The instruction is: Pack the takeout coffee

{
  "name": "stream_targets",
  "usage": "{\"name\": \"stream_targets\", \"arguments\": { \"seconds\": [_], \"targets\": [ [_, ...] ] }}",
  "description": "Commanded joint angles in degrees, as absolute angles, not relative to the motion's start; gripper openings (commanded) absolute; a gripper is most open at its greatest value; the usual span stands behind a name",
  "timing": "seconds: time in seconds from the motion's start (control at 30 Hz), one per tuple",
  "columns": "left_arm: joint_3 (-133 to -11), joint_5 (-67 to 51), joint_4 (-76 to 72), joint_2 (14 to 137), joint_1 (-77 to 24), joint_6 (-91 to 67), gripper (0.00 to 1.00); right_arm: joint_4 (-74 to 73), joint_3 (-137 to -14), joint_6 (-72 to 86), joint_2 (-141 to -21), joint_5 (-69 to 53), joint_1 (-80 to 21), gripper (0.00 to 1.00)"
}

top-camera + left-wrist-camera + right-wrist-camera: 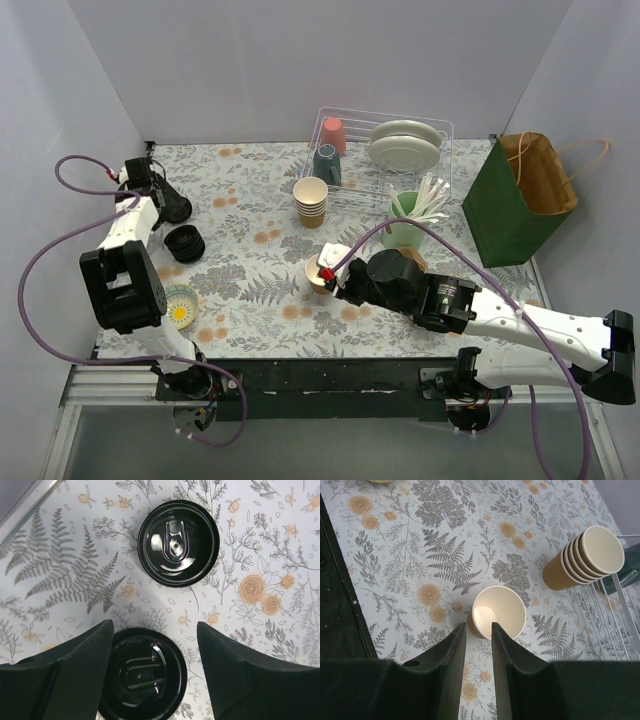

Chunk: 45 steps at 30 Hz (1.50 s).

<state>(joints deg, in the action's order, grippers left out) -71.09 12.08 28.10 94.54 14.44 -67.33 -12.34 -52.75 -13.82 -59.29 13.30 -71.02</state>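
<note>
Lidless cup (501,607) mid-table, right gripper (479,626) fingers slightly parted above it, left gripper (154,630) spread wide over black lid (142,680) far left, second lid (178,542) just beside.

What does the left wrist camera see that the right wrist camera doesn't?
Only left wrist: one black lid lying free, a second lid between the left gripper's spread fingers. Only right wrist: a lidless paper cup below the right gripper's fingertips, and a stack of cups. Both: the floral tablecloth and dark gripper fingers at the bottom.
</note>
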Motion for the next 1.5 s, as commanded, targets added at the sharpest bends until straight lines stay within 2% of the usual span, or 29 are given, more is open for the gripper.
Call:
{"name": "stream_targets", "arguments": {
  "seconds": [0.0, 0.13, 0.4, 1.0, 1.2, 1.37, 1.47],
  "targets": [
    [-76.0, 9.3, 25.8, 99.6, 14.3, -61.3, 0.67, -9.6, -56.1, -13.7, -60.1, 12.6, -71.4, 0.35],
    [-79.7, 17.3, 27.9, 104.7, 14.2, -61.8, 0.64, -9.7, -57.1, -14.6, -61.3, 12.5, -71.4, 0.35],
    [-80.8, 19.5, 26.2, 109.2, 14.2, -62.0, 0.5, -9.6, -58.2, -16.5, -64.6, 12.5, -71.4, 0.35],
    [-86.9, 18.4, 25.5, 117.9, 15.4, -62.1, 0.43, -10.0, -59.3, -17.5, -66.8, 12.9, -71.4, 0.34],
    [-88.9, 17.2, 26.6, 120.9, 15.9, -62.1, 0.32, -10.5, -60.5, -18.1, -67.9, 12.8, -71.4, 0.35],
    [-89.1, 16.6, 26.8, 121.3, 15.9, -62.2, 0.19, -10.6, -60.7, -18.4, -68.3, 13.4, -71.5, 0.35],
    [-89.7, 15.7, 27.2, 120.9, 15.8, -62.4, 0.15, -10.5, -60.6, -18.3, -68.3, 13.7, -71.4, 0.35]
  ]
}}
